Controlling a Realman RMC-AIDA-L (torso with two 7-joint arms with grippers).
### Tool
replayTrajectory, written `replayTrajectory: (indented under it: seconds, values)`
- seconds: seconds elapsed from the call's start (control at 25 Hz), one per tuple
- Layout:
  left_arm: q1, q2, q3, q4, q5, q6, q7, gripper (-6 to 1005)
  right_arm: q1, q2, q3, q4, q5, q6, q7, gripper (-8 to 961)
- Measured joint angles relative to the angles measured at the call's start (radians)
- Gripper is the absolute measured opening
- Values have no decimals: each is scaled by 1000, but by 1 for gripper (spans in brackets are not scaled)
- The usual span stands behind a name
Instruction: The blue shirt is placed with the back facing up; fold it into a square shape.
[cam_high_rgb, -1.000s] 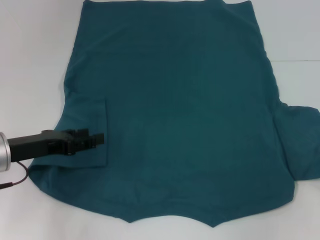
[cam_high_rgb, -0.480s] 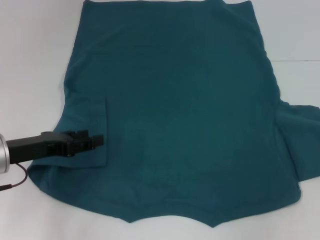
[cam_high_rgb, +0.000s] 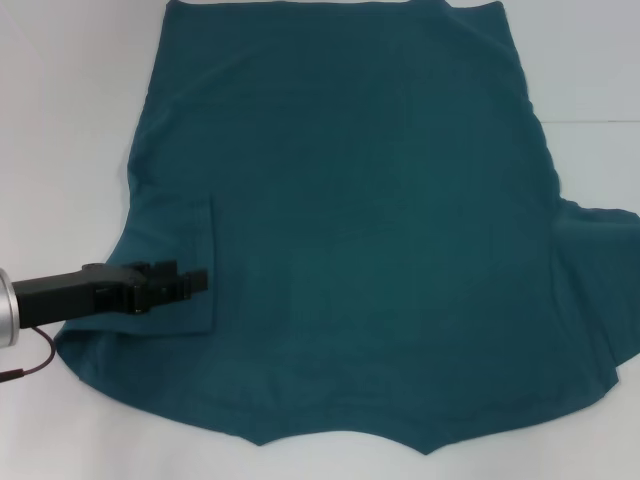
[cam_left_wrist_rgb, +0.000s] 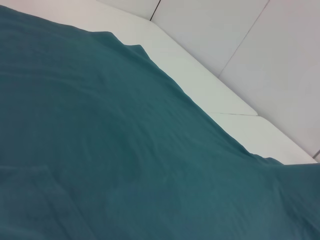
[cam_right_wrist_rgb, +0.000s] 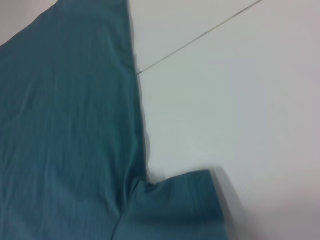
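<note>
The blue shirt (cam_high_rgb: 380, 230), plain dark teal, is being kept spread flat, hem farthest away; its left sleeve is lying folded inward over the body.

Bright, even overhead light washes the white table (cam_high_rgb: 70, 120) almost flat. The blue shirt (cam_high_rgb: 350, 230) casts only thin soft shadows at its edges. Both wrist views are slightly soft.

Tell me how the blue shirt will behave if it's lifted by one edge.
The blue shirt will probably sag limply: its left sleeve, under the left gripper, lies folded flat. The soft wrinkles suggest light fabric, likely to drag and bunch rather than slide.
</note>
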Motion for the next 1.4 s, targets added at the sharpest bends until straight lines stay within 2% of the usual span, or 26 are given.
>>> replayTrajectory:
  seconds: [0.52,0.88,1.24,1.4]
  values:
    - [-7,0,0,1,-2,-4,-1,610,25,3,0,-8,6,-151,1,6]
    - [-7,0,0,-1,-2,-7,-1,610,60,12,-8,-3,6,-183,1,7]
    - [-8,0,-2,0,-4,-13,-1,611,111,44,-10,-1,7,-226,0,6]
    - [-8,0,-6,-1,-10,-15,-1,612,153,69,-11,4,8,-222,-5,6]
